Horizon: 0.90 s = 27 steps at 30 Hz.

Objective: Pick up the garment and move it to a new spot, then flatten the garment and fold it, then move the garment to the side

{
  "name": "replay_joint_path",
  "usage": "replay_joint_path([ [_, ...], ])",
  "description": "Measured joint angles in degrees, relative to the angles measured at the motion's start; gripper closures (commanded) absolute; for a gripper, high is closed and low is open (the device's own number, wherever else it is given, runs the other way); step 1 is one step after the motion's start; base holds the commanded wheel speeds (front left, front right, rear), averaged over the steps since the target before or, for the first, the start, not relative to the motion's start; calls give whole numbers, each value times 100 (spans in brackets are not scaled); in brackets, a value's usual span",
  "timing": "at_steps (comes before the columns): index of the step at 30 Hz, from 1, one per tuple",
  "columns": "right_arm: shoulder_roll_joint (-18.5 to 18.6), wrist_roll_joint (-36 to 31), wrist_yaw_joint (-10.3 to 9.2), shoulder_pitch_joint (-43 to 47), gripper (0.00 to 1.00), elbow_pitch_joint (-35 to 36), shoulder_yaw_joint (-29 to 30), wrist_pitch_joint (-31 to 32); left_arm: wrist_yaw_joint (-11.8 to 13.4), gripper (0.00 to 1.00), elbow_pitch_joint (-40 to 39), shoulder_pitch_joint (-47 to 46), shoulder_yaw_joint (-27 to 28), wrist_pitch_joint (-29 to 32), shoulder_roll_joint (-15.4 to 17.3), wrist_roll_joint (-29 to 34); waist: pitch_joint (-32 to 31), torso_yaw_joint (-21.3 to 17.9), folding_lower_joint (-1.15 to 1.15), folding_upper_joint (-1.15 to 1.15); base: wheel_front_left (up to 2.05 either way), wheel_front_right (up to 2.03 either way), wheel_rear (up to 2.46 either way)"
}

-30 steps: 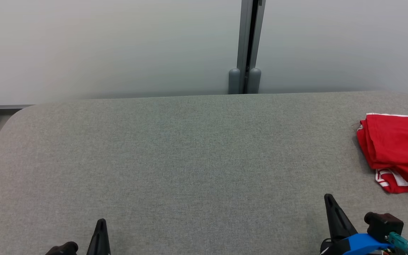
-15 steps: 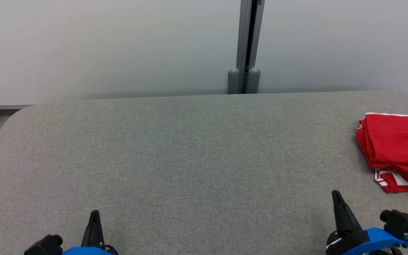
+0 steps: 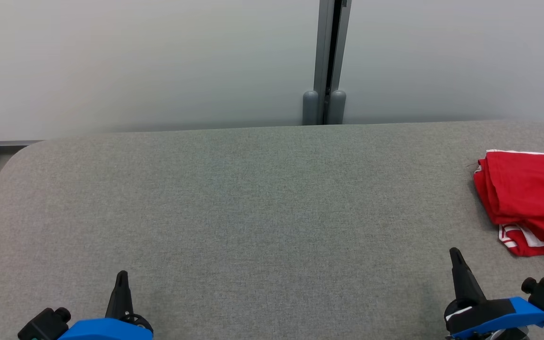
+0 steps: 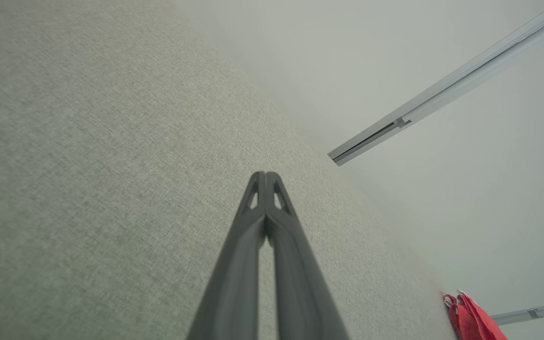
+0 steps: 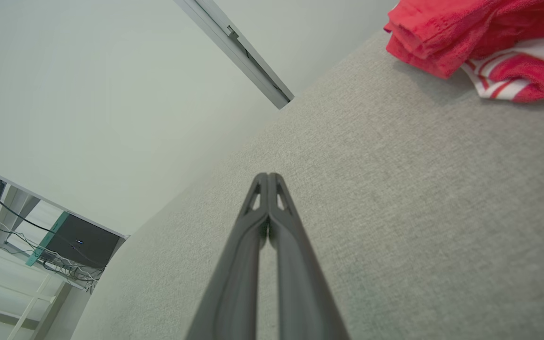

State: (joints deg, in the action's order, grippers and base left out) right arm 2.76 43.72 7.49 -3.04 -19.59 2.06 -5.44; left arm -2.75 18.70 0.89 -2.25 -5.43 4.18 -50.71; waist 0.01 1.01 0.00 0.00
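Red garment (image 3: 527, 193), prob. folded, R edge of table (image 3: 253, 212)

The table (image 3: 253, 198) was covered in matt, coarse-woven grey fabric. The garment (image 3: 522, 189) was soft red cloth, the wall (image 3: 135, 61) smooth and matt.

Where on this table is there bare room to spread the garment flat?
The grey fabric table is bare from its left edge across the middle, between the left gripper and right gripper. Only the right edge is taken, by the bunched red garment.
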Motion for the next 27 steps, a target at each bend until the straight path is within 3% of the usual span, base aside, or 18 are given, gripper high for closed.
replay_joint_path([
  [27, 0, 1961, 0, -117, 100, 214, 181, 483, -183, 100, -183, -272, 355, 486, -56, -1669, 5, -32, 0, 0, 0, 0, 0],
])
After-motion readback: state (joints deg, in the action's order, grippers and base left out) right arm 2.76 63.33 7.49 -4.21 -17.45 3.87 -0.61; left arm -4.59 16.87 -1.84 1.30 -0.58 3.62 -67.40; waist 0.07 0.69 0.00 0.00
